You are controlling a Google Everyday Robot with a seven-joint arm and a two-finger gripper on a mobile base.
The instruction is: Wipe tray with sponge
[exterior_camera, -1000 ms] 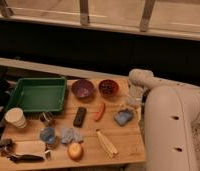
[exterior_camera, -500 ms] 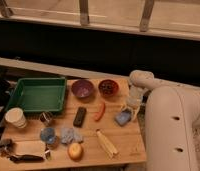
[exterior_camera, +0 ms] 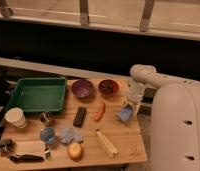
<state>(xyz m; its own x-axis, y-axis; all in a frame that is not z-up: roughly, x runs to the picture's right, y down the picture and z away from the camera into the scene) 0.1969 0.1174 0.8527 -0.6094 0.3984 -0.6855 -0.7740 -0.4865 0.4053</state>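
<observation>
Near the table (exterior_camera: 124,146) edge, the gripper (exterior_camera: 127,108) jaws have closed on the sponge (exterior_camera: 124,116).

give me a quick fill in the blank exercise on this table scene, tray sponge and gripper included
1. The gripper is shut on the sponge, which is light ___.
2. The tray is dark ___.
3. The bowl right beside the tray is ___.
4. In this view the tray sits at the ___ end of the table, the sponge at the opposite end.

Missing words: blue; green; purple; left
</observation>
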